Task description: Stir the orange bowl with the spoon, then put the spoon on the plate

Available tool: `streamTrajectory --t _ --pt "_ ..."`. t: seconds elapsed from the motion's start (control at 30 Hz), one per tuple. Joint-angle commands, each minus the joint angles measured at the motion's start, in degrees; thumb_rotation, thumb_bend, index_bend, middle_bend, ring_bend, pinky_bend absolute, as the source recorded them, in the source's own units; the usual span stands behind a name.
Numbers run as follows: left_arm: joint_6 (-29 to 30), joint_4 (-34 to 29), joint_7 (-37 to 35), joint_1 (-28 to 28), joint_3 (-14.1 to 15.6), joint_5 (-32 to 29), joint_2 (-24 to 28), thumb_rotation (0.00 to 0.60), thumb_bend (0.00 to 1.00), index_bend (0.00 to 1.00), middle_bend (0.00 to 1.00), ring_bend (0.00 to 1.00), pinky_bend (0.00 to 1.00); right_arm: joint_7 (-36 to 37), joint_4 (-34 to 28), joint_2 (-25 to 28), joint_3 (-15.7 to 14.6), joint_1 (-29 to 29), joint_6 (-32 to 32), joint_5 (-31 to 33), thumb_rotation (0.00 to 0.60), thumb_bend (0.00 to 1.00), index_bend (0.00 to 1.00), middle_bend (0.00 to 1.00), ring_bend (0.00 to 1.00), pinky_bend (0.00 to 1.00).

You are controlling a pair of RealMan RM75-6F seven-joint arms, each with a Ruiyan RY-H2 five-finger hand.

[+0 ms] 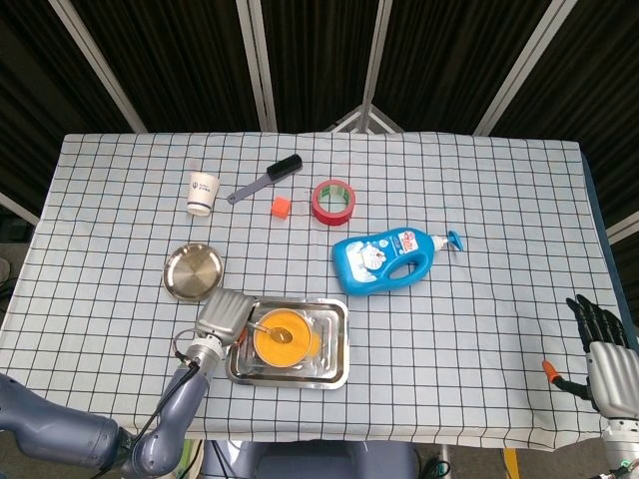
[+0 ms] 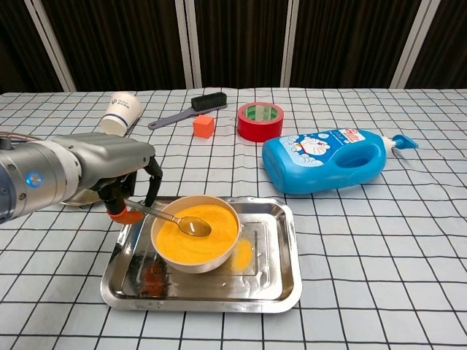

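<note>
An orange bowl (image 2: pixel 195 232) (image 1: pixel 281 337) full of orange stuff stands in a steel tray (image 2: pixel 277 281) (image 1: pixel 334 359) near the table's front edge. A metal spoon (image 2: pixel 177 219) (image 1: pixel 270 329) lies with its scoop in the bowl and its handle out to the left. My left hand (image 2: pixel 120 175) (image 1: pixel 224 315) holds that handle just left of the bowl. The round steel plate (image 1: pixel 193 271) lies behind and left of the tray; in the chest view my left arm hides most of it. My right hand (image 1: pixel 602 349) hangs open off the table's right edge.
A blue detergent bottle (image 2: pixel 330 159) lies on its side behind the tray. Further back are a red tape roll (image 2: pixel 260 121), an orange cube (image 2: pixel 203 125), a black brush (image 2: pixel 188 109) and a paper cup (image 2: pixel 121 111).
</note>
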Motion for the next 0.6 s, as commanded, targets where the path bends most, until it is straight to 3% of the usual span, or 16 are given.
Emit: streamTrajectory --t 0.03,0.6 --pt "0.0 0.1 0.0 -0.1 0.0 -0.1 -0.1 0.6 0.51 0.49 1.0 1.0 0.98 0.0 0.0 0.0 0.0 0.0 0.0 0.0 0.6 0.31 0.0 0.0 0.0 0.0" --pt "0.3 0.1 -0.1 -0.5 0.3 -0.3 -0.4 0.6 0.53 0.53 1.0 1.0 0.98 0.0 -0.1 0.0 0.0 0.0 0.0 0.0 0.6 0.31 0.0 0.0 0.0 0.0"
